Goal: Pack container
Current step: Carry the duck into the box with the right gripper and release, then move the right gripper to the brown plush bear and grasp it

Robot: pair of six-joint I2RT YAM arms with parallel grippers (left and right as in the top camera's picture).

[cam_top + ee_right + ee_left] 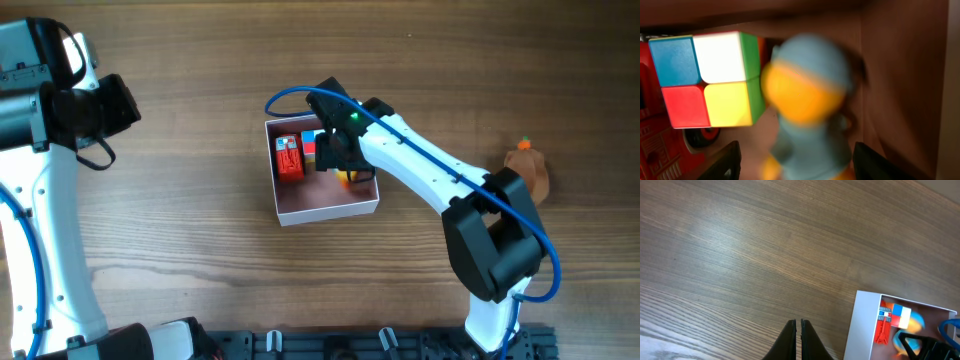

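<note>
Container [322, 200]: it sits mid-counter [170, 240], open side up. The near half of its pink floor is bare, and its white corner also shows in the left wrist view.
Contents: a red toy [290, 158] lies along the left wall. A cube [707, 80] sits beside it toward the far wall. A blue-and-orange figure [807, 100] is right up against the cube's green face, by the right wall.
Right fingers [727, 162]: they are down inside the container, spread wide on either side of the figure. We see no pad pressing on it, so we judge them to hold nothing. The figure is blurred, so we cannot tell exact contact.
Left fingers [789, 345]: they are closed to a hairline slit, grip nothing, and hang over bare counter left of the container.
Step in hand: we read it as letting the figure go beside the cube.
Doing it well: we would leave the fingers spread and lift straight up, so neither pad drags the figure or nudges the cube. We would clear the rim before swinging away, because the walls are thin and the container looks light enough to slide.
What's left: a brown toy [527, 172] lies well apart on the right. We judge it comes next, and the bare near half looks like the spot for it.
</note>
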